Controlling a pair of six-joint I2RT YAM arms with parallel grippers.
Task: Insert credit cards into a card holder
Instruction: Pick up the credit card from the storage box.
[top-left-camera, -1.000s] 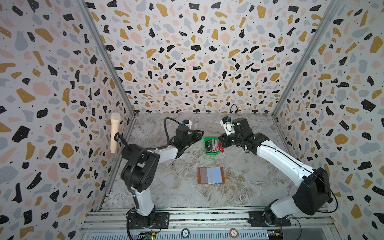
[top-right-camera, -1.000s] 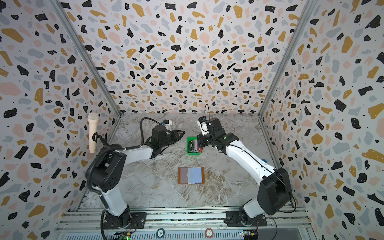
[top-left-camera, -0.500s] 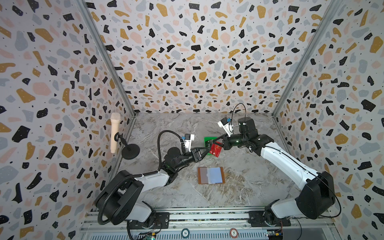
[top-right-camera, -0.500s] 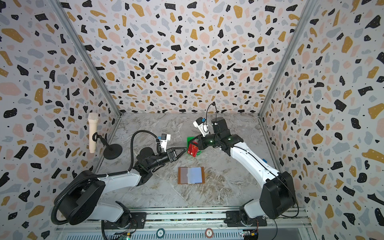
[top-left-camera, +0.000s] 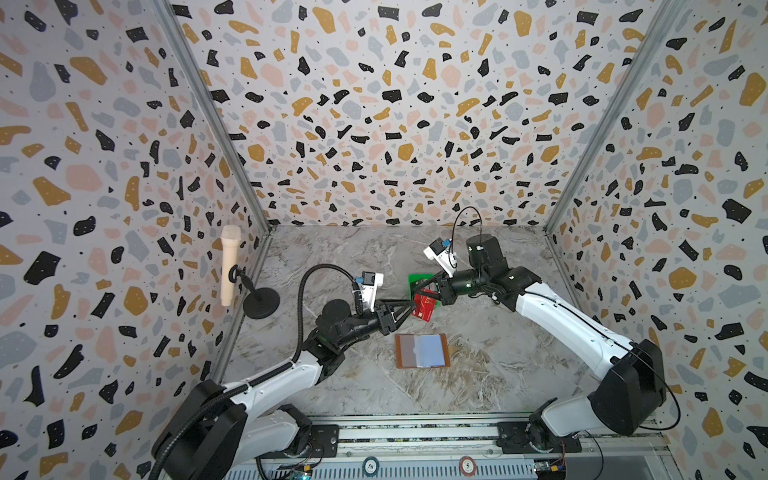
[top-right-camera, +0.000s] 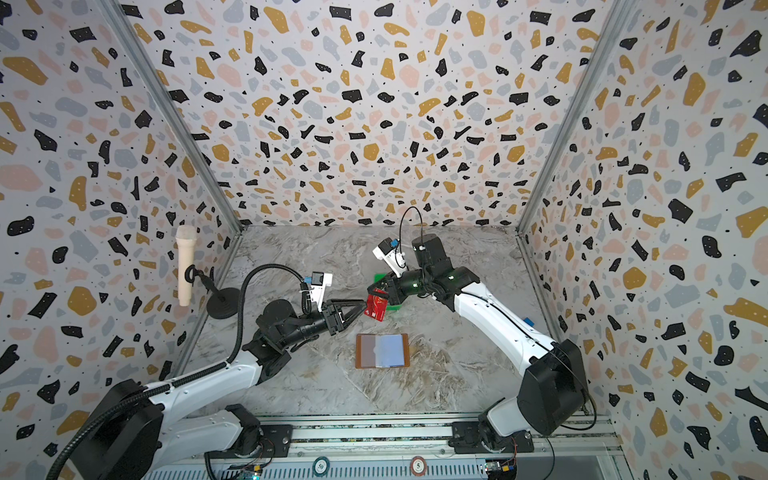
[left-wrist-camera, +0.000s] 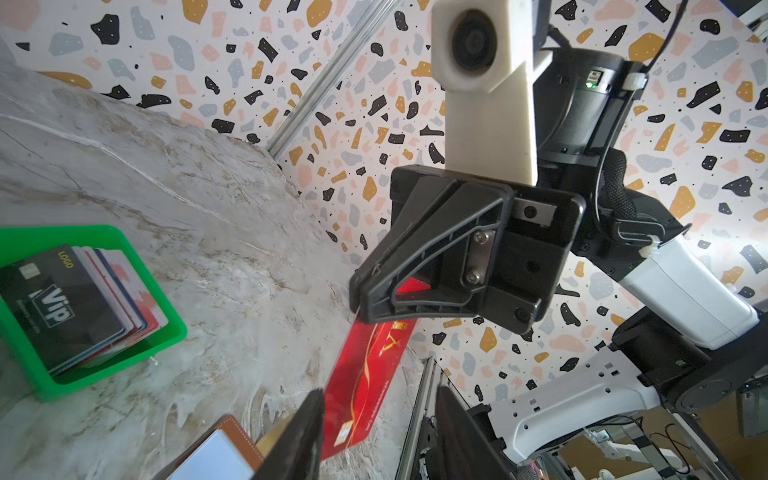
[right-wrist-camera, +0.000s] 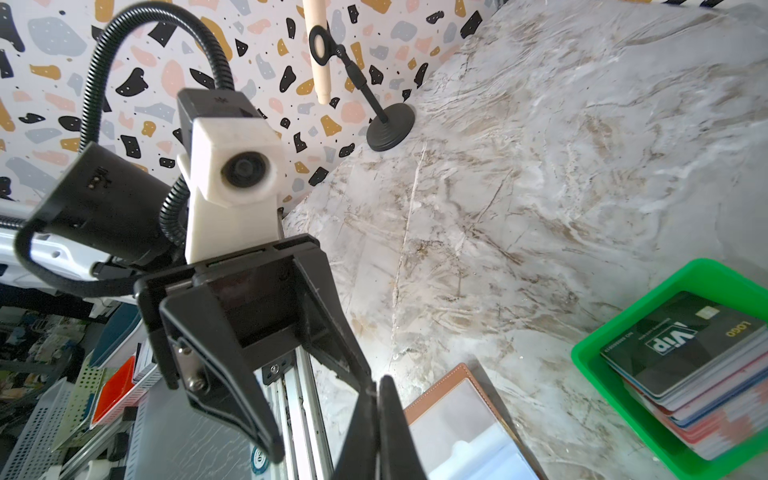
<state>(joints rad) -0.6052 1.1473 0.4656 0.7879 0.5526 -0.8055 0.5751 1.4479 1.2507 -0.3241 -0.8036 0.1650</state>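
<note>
At mid-frame, a red credit card (top-left-camera: 424, 307) is clamped by the right gripper (top-left-camera: 428, 292), its free end flanked by the parted jaws of the left gripper (top-left-camera: 412, 303).

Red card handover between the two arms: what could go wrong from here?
1. The right gripper pinches the red card by one end only; a nudge could twist it loose.
2. In the left wrist view the card sits off-centre between the fingers of the open left gripper, near one of them, so closing may push it askew.
3. If it slips, it probably lands on the table, not in the card holder.
</note>
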